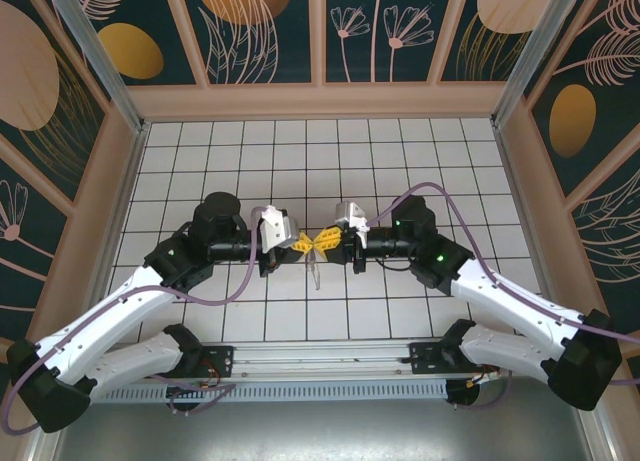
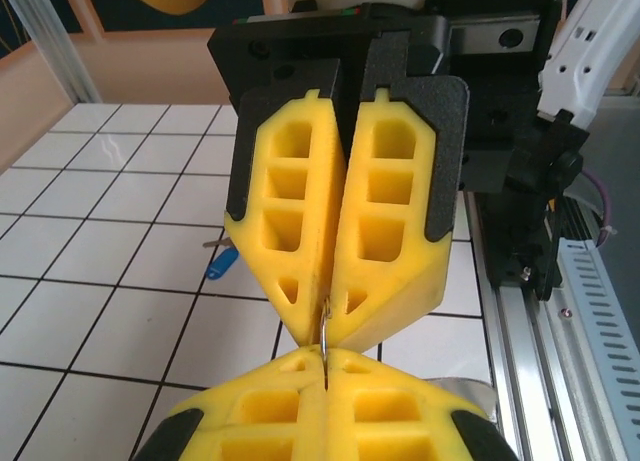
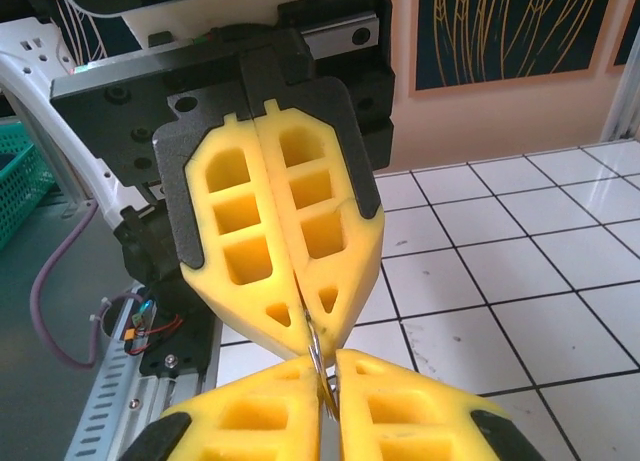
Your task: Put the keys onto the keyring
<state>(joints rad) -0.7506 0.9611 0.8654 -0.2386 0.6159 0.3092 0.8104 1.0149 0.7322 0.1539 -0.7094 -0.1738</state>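
Tiled table (image 1: 300, 151): left fingers (image 2: 280, 411) pinch keyring, right fingers (image 2: 290, 211) closing on it.

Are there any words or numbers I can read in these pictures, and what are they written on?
None: no word, number, brand or sign can be read anywhere.
The wall panels carry only painted flowers and leaves, no letters.
The yellow fingers of the end effectors are plain, with no label.
The blue key and the keyring are too small to tell whether anything is stamped on them.
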